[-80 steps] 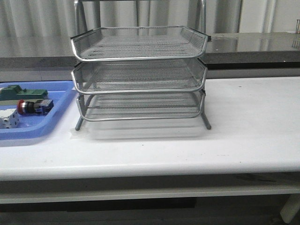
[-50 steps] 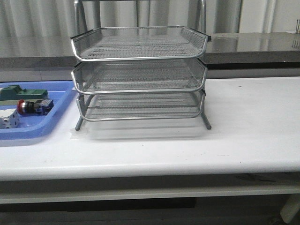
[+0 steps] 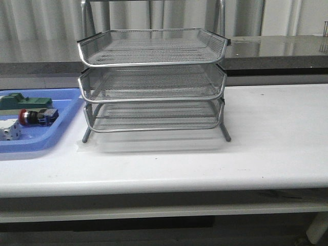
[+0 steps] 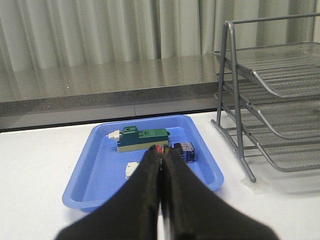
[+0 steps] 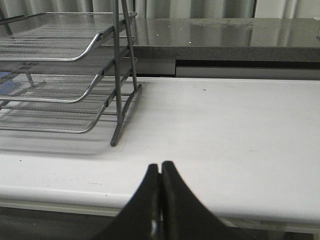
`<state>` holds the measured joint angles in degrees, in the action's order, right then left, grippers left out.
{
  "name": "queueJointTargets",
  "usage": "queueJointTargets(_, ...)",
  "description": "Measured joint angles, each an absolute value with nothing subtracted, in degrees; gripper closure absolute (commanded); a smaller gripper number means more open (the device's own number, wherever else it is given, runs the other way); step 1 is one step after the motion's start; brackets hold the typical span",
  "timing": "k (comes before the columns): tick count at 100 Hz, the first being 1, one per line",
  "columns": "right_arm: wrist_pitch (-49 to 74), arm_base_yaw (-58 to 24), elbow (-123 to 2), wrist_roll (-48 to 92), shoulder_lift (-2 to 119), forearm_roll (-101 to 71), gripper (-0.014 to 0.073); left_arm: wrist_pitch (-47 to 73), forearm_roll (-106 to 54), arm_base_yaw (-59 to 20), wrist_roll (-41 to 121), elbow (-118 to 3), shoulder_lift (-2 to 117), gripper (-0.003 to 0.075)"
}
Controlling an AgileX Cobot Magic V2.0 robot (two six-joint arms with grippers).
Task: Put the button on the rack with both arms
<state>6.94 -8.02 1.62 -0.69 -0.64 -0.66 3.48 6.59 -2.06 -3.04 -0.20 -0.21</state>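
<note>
The button [image 3: 37, 117], with its red cap, black body and blue rear block, lies on its side in the blue tray at the table's left. The silver wire-mesh rack [image 3: 152, 82] stands mid-table, its three tiers empty. Neither arm shows in the front view. In the left wrist view my left gripper [image 4: 160, 151] is shut and empty, short of the tray, and its tips cover only part of the button [image 4: 184, 151]. The right gripper [image 5: 160, 166] is shut on nothing over the table's front edge, to the right of the rack [image 5: 60, 60].
The blue tray [image 3: 66, 130] also holds a green block [image 3: 28, 102] and a white dotted cube [image 3: 9, 130] beside the button. A grey counter [image 3: 277, 48] runs behind the table. Bare white tabletop [image 3: 277, 123] lies right of the rack.
</note>
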Motion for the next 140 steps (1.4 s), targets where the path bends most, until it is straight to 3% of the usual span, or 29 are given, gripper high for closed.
queueJointTargets(39, 1.5, -8.0, 0.6, -0.7, -0.6, -0.9, 0.0651, 3.5, 6.6, -2.1, -3.0, -0.2, -0.2, 0.0741)
queueJointTargets(62, 11.7, -8.0, -9.9, -0.7, 1.0, -1.6, 0.0651, 3.5, 6.6, -2.1, -3.1, -0.2, -0.2, 0.0741)
queueJointTargets(110, 35.0, -8.0, -34.6, -0.7, 26.6, -8.1, 0.0651, 3.5, 6.6, -2.1, -3.1, -0.2, -0.2, 0.0741)
queueJointTargets(140, 38.4, -8.0, -38.7, -0.8, 41.9, -14.3, 0.0651, 3.5, 6.6, -2.1, -3.1, -0.2, -0.2, 0.0741)
